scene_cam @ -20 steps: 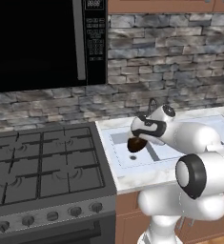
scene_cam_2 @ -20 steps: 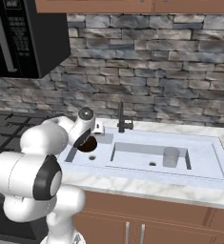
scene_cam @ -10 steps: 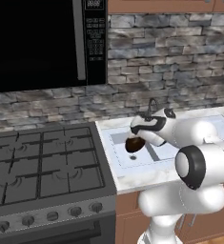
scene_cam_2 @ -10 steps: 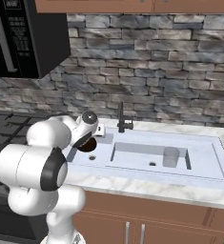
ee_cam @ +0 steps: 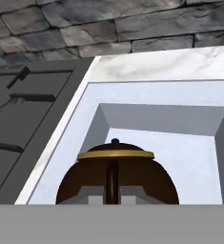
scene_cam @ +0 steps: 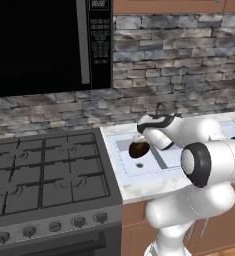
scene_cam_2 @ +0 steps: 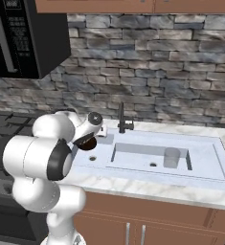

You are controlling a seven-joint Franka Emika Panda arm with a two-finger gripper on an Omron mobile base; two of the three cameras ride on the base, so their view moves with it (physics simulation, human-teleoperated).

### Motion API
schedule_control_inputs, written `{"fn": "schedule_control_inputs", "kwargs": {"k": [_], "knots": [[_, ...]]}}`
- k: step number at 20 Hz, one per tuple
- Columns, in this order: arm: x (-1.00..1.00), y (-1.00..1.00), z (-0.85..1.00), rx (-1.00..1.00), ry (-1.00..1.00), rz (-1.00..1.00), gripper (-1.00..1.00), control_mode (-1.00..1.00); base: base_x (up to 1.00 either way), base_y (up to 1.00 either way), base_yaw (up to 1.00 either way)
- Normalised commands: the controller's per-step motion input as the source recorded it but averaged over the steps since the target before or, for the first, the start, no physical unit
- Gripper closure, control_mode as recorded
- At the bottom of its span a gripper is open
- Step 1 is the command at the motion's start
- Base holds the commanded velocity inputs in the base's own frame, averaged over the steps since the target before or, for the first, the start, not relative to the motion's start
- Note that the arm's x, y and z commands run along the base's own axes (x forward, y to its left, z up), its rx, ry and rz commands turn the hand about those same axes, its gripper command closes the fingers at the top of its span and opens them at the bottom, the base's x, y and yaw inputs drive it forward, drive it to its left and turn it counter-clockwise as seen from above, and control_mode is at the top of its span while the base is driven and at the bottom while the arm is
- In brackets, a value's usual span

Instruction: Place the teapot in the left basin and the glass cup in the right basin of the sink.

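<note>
The tool (scene_cam: 139, 140) grips the teapot (scene_cam: 138, 148) over the left basin (scene_cam: 150, 162) — the glass cup (scene_cam_2: 171, 157) stands in the right basin (scene_cam_2: 152, 158).

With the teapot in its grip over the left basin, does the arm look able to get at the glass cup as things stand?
Probably not yet: the gripper is shut on the teapot. The glass cup already stands in the right basin, with nothing covering it.

Teapot (ee_cam: 117, 177) shiny brown w/ gold rim. Sink (scene_cam_2: 200, 170) smooth, pale. Counter (ee_cam: 170, 64) white marble. Wall (scene_cam_2: 171, 62) rough stone. Glass cup (scene_cam_2: 171, 157) see-thru grey.
</note>
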Motion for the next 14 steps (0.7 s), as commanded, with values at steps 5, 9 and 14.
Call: {"fn": "schedule_control_inputs", "kwargs": {"k": [5, 9, 14], "knots": [[0.19, 0.00, 0.00, 0.04, -0.02, 0.04, 1.00, -1.00, 0.00, 0.00, 0.00], [0.14, 0.00, -0.03, 0.03, -0.03, 0.06, 1.00, -1.00, 0.00, 0.00, 0.00], [0.10, 0.00, -0.06, 0.00, -0.04, 0.06, 1.00, -1.00, 0.00, 0.00, 0.00]]}}
